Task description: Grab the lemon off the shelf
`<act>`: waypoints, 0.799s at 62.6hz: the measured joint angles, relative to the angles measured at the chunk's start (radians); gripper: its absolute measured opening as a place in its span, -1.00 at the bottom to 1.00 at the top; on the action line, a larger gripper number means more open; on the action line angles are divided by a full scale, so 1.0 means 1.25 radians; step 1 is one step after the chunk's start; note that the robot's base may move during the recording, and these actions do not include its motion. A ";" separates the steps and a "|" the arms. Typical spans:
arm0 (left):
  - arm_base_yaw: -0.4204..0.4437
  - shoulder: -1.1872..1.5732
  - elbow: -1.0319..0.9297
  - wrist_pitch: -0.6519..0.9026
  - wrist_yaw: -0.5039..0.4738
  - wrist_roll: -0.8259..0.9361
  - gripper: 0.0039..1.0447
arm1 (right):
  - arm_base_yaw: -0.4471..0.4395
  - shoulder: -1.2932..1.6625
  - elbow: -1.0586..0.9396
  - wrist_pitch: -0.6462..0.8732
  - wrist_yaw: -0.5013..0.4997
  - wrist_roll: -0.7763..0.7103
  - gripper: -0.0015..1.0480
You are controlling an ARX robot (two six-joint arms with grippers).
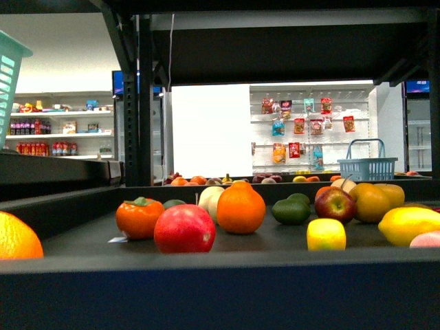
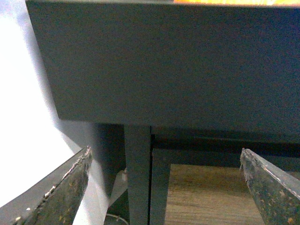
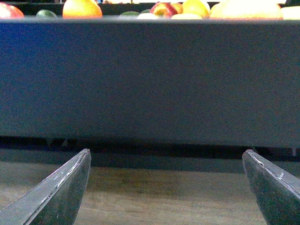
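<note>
Black metal forms the shelf [image 1: 206, 289], whose tall front lip crosses the bottom of the front view with fruit spread on the tray behind it. From the tray's left edge come an orange [image 1: 15, 237] cut by the frame, a persimmon-like fruit [image 1: 139, 218], a red apple [image 1: 184, 229], a second orange [image 1: 240, 208] about mid-tray, then a dark green fruit [image 1: 291, 210]. The lemon [image 1: 326, 234] sits right of the middle, close behind the front lip and apart from its neighbours, with a red-and-yellow apple [image 1: 335, 204] just behind it and a longer yellow fruit [image 1: 410, 224] toward the right edge. It looks squat, nearly as tall as wide, so its long axis probably runs front to back, though I cannot be sure. Neither arm shows in the front view. The left claw [image 2: 165, 150] hangs below a corner of the shelf near a post [image 2: 138, 178], spread wide and empty. The right claw [image 3: 166, 151] faces the lip from below its top edge, fingers [image 3: 56, 192] wide apart, holding and touching nothing. From this claw the lemon lies up and beyond the lip; the right arm seems the nearer, and it would need to rise over the lip before reaching in.
</note>
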 joint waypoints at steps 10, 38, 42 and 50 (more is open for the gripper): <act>0.000 0.000 0.000 0.000 0.000 0.000 0.85 | 0.000 0.000 0.000 0.000 0.000 0.001 0.86; 0.000 0.000 0.000 0.000 0.000 0.000 0.85 | 0.000 0.000 0.000 0.000 0.000 0.002 0.86; 0.000 0.000 0.000 0.000 0.000 0.000 0.85 | 0.000 0.000 0.000 0.000 0.000 0.002 0.86; 0.000 0.000 0.000 0.000 0.000 0.000 0.85 | 0.000 0.000 0.000 0.000 0.000 0.001 0.86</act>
